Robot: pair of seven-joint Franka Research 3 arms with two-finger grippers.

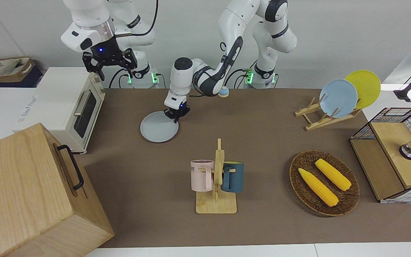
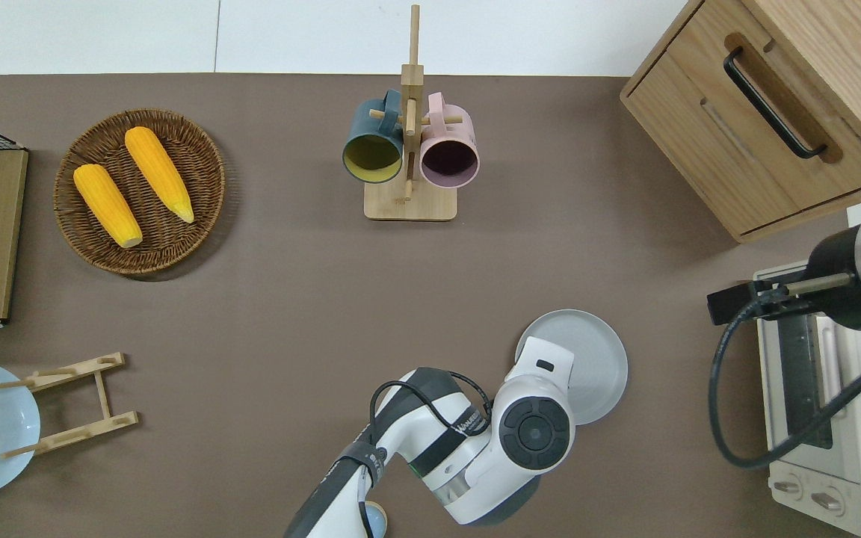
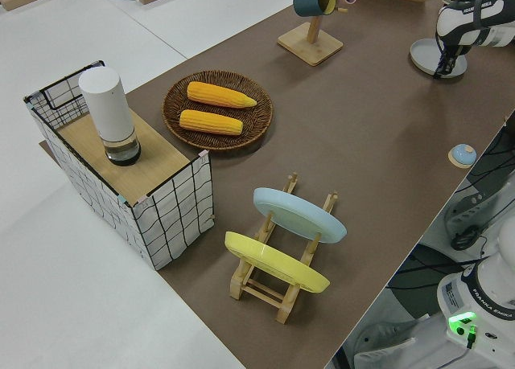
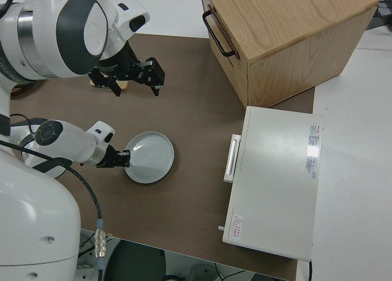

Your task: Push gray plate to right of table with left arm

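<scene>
The gray plate [image 1: 157, 131] lies flat on the brown table [image 1: 262, 121], nearer to the robots than the mug rack and toward the right arm's end. It also shows in the overhead view [image 2: 596, 359] and the right side view [image 4: 151, 164]. My left gripper [image 1: 174, 118] is low at the plate's rim on the side toward the left arm's end, fingers together and touching it [image 4: 124, 160]. In the overhead view the wrist hides the fingers. My right gripper [image 1: 110, 66] is parked and open.
A white toaster oven [image 1: 73, 107] stands just past the plate at the right arm's end, with a wooden drawer cabinet [image 1: 30, 189] farther out. The mug rack [image 1: 216, 178], a corn basket [image 1: 324, 182], a plate rack [image 1: 335, 101] and a small blue knob [image 1: 223, 93] are elsewhere on the table.
</scene>
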